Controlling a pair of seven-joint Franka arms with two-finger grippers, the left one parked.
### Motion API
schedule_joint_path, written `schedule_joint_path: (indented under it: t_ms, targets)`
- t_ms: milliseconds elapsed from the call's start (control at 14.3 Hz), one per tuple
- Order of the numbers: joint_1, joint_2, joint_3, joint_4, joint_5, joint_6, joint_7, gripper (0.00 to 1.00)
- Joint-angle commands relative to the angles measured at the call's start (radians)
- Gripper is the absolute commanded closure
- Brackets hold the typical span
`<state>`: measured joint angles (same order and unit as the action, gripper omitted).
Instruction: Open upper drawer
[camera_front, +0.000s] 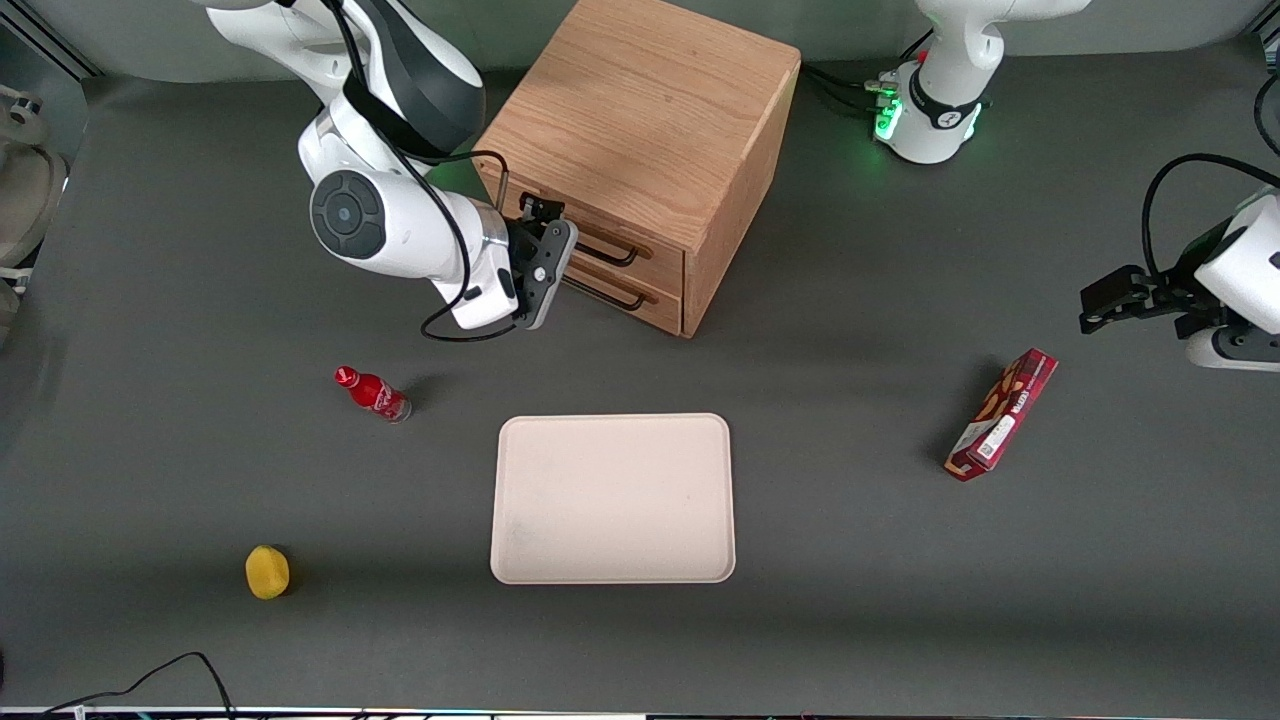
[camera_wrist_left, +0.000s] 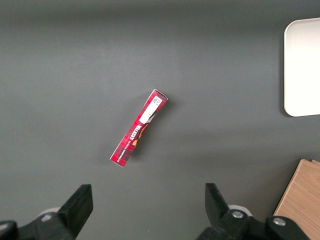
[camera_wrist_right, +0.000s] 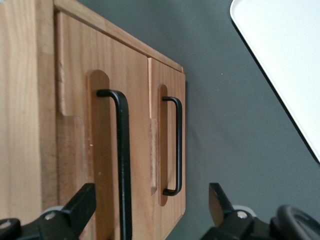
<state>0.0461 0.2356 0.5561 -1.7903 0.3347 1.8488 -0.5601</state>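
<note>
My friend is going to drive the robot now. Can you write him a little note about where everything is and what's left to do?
Gripper: open, holding nothing, right in front of the oak cabinet, level with its drawers.
Upper drawer: shut, its black bar handle lined up between the open fingers but not yet gripped.
Lower drawer: shut too, leave it.
Done: the approach.
Left: close on the upper handle, pull the drawer out.
</note>
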Motion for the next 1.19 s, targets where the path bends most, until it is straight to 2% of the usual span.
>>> schedule_joint_path:
  t_ms: [0, 279, 767, 1116]
  targets:
    - [-0.005, -0.055, -0.002, -0.08, 0.026, 0.055, -0.043, 0.0]
    - [-0.005, -0.042, -0.002, -0.095, 0.027, 0.089, -0.041, 0.0]
    - [-0.003, -0.053, 0.015, -0.135, 0.081, 0.128, -0.04, 0.0]
    - [-0.002, -0.05, 0.03, -0.179, 0.081, 0.202, -0.034, 0.0]
